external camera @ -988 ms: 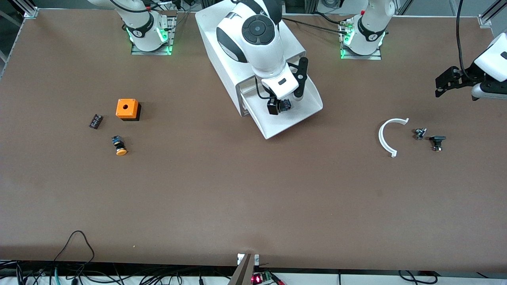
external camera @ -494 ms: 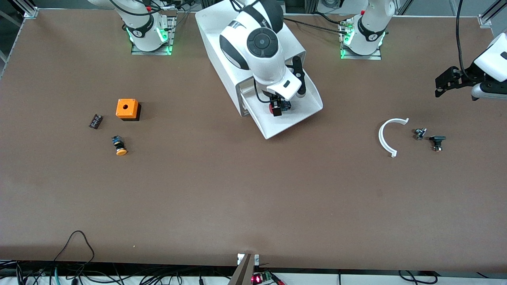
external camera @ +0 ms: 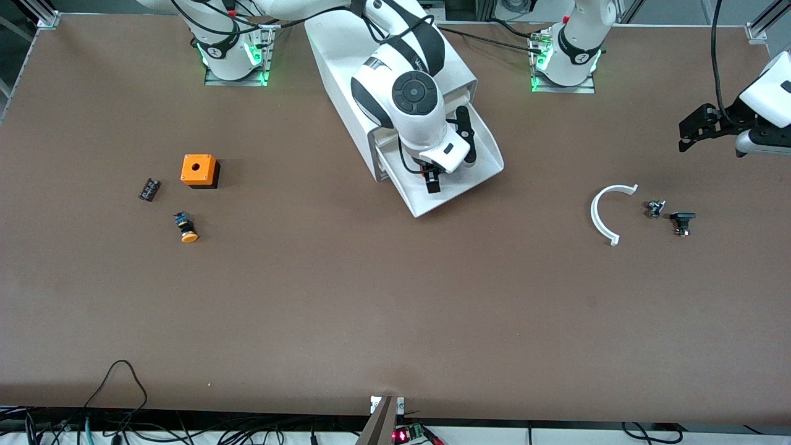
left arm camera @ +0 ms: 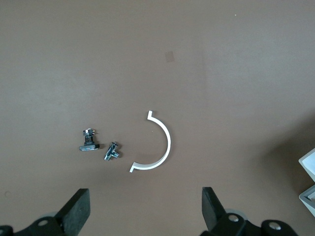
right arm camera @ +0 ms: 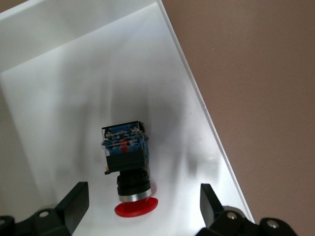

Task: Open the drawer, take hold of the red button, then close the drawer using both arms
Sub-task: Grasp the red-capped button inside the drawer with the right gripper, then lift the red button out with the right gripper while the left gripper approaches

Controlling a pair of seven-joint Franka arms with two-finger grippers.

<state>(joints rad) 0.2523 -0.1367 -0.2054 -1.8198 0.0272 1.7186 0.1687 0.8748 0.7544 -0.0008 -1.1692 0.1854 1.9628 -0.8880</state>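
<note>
The drawer (external camera: 460, 190) is pulled out of the bottom of the white cabinet (external camera: 337, 49). In the right wrist view the button (right arm camera: 125, 147) lies on its side on the drawer's floor (right arm camera: 64, 64), red cap toward the camera. My right gripper (right arm camera: 142, 209) is open and above the drawer, one finger toward each side of the red cap below, not touching it. In the front view the right gripper (external camera: 450, 159) hides the button. My left gripper (external camera: 695, 127) is open and empty, waiting above the left arm's end of the table; it also shows in the left wrist view (left arm camera: 145, 219).
An orange box with a hole (external camera: 199, 170), an orange-capped button (external camera: 186, 228) and a small black part (external camera: 149, 189) lie toward the right arm's end. A white arc (external camera: 602, 213) and two small dark parts (external camera: 655, 208) (external camera: 682, 221) lie under the left gripper.
My right gripper has come down toward the drawer and turned above the button, which the hand now covers in the front view. The left arm has not moved.
</note>
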